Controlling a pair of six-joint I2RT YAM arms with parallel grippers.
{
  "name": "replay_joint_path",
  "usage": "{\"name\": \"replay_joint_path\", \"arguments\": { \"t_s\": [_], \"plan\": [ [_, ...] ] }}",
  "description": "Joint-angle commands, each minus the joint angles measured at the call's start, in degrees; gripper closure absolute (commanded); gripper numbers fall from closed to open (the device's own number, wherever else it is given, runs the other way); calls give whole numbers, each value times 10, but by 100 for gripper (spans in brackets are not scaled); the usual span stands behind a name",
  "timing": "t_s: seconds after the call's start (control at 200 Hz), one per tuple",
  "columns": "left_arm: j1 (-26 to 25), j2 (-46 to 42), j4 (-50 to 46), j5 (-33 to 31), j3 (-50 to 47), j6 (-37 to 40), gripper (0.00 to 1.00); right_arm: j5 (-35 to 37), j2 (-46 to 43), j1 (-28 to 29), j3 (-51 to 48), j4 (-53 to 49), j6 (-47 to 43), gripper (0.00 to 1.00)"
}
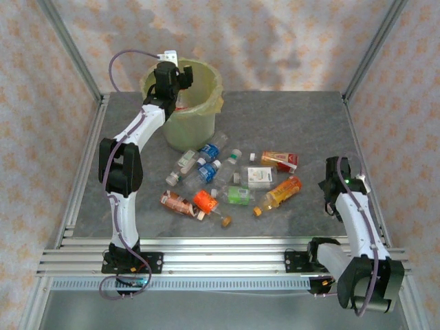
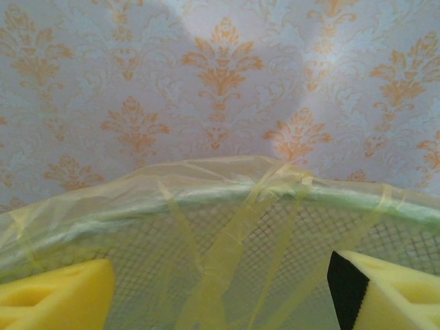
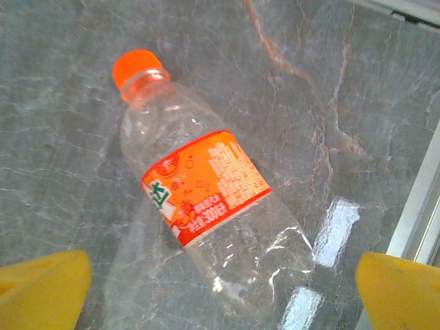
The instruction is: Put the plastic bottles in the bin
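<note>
Where the left arm reaches to the back of the table (image 1: pixel 302 124), the left gripper (image 1: pixel 172 77) hangs over the opening of the bin (image 1: pixel 192 134). On the wrist camera its two yellow fingers (image 2: pixel 55 295) stand wide apart and nothing is between them. Ahead of them I see the rim of the bin, covered with the yellow-green bag (image 2: pixel 227 206), and the mesh wall below it. The bin stands at the back left of the table.

The bottles (image 1: pixel 206 168) lie in a loose group in the middle of the table, in front of the bin and a little to its right. Those with blue labels are nearest the bin; others are orange or red, and one is green.

The right gripper (image 1: pixel 331 187) is low at the right side of the table, apart from this group. Its jaws are also wide open and hold nothing. Just ahead of its fingers lies an orange-capped bottle (image 3: pixel 206 185), clear with an orange label. It lies flat on the grey table, with its cap pointing away from the gripper.
</note>
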Motion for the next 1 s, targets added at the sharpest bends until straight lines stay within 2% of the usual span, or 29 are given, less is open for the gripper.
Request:
{"name": "replay_joint_path", "arguments": {
  "t_s": [0.0, 0.33, 0.566, 0.836, 0.996],
  "plan": [
    [-1, -13, -9, -16, 15, 6, 14, -32, 22, -17, -18, 37, -18, 1],
    [-2, -44, -52, -14, 42, -8, 0, -35, 83, -35, -17, 72, -36, 1],
    [-2, -72, -158, -26, 93, -30, 0, -3, 139, -40, -11, 79, -47, 1],
    [-1, -146, -216, -34, 84, -62, 0, -71, 226, -84, -9, 147, -78, 1],
    [-1, -191, -216, -33, 56, -71, 0, -71, 271, -86, 19, 147, -93, 2]
  ]
}}
